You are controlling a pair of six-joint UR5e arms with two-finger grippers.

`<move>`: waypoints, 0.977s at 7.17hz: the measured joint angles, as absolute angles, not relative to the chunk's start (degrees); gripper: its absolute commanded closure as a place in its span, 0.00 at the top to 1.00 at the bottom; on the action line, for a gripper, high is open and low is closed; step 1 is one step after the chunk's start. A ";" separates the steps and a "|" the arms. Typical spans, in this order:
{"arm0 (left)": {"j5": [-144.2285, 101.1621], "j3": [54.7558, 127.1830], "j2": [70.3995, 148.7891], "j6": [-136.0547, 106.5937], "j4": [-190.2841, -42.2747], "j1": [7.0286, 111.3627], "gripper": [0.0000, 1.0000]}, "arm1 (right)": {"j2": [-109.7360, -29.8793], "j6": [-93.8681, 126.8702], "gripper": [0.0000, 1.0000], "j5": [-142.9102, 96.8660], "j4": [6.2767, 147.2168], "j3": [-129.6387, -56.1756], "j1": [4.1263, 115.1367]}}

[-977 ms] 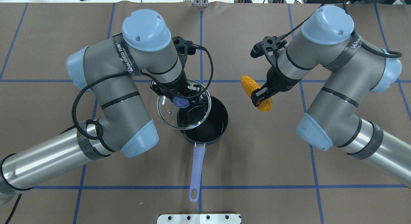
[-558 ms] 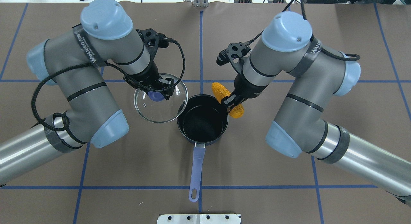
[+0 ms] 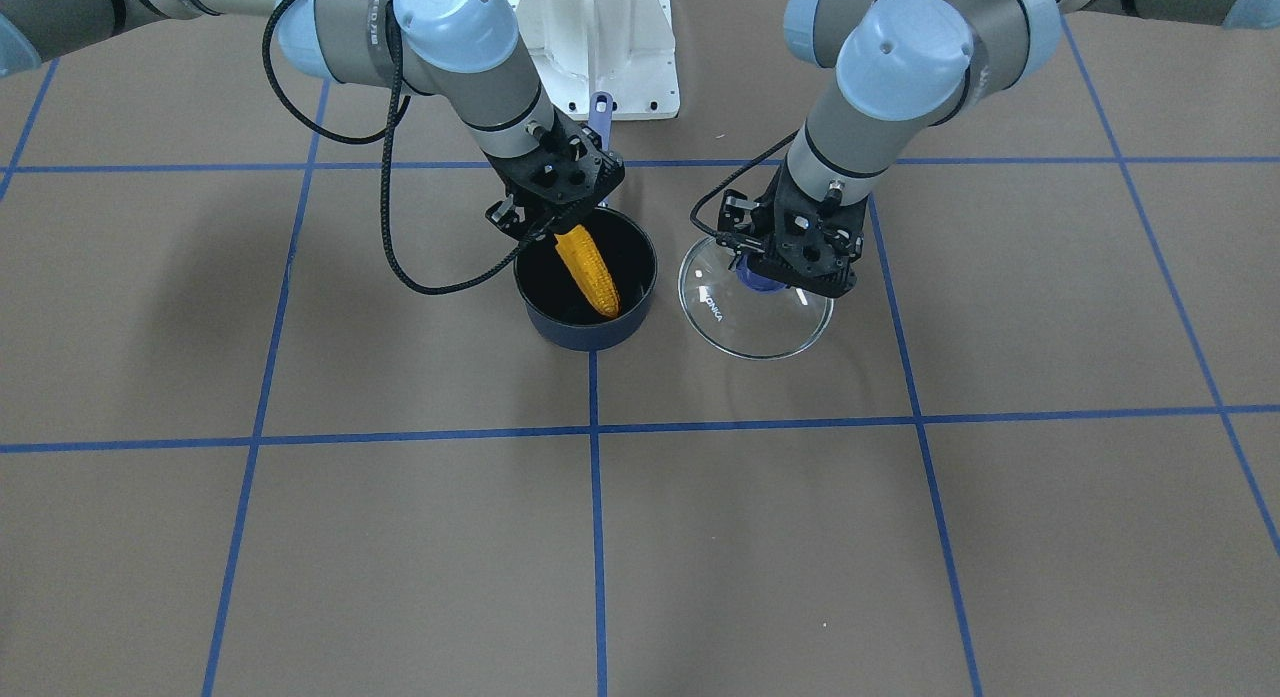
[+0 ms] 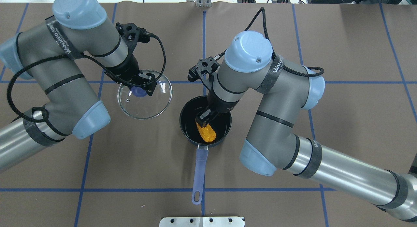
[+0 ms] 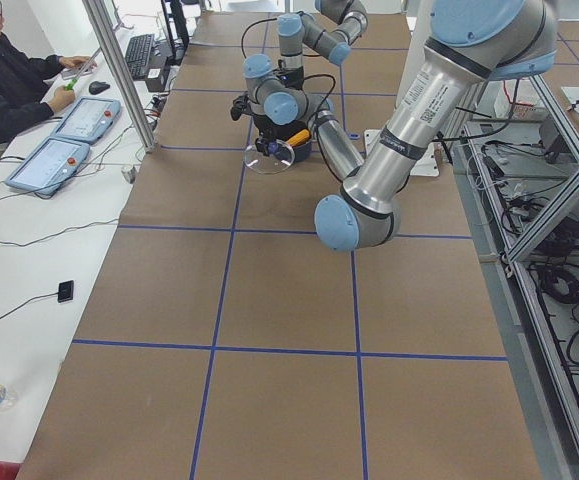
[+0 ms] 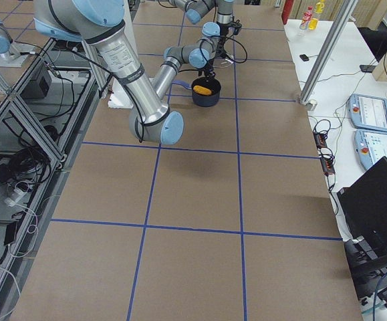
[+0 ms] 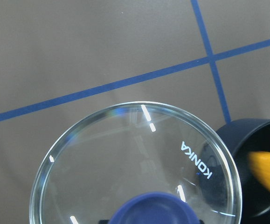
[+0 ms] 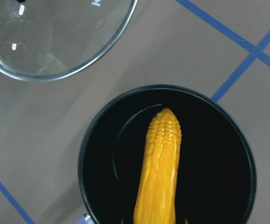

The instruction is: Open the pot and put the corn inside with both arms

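The navy pot (image 4: 186,124) stands open at the table's middle, its lavender handle (image 4: 199,175) pointing toward the robot. My right gripper (image 4: 203,119) is opening to let go of the yellow corn (image 4: 206,132), which sits tilted inside the pot's mouth. The corn's tip points down into the black interior in the right wrist view (image 8: 160,158), and it also shows in the front view (image 3: 590,269). My left gripper (image 4: 142,87) is shut on the blue knob (image 4: 139,92) of the glass lid (image 4: 146,105) and holds it level to the left of the pot, clear of its rim. The lid fills the lower middle of the left wrist view (image 7: 125,163).
A white base plate (image 4: 202,221) sits at the table's near edge behind the pot handle. Blue tape lines cross the brown table cover. An operator (image 5: 9,80) sits at a side bench with tablets.
My left arm has carried the lid leftward, off the pot. My right arm has swung left with the corn, from beside the pot to over it and down into its mouth.
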State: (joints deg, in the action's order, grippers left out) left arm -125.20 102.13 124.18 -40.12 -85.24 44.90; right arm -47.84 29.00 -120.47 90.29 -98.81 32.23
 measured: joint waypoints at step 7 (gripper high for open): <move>-131.27 101.80 103.85 -26.90 -97.82 52.64 0.63 | -49.02 28.48 1.00 -120.30 84.49 -98.69 36.81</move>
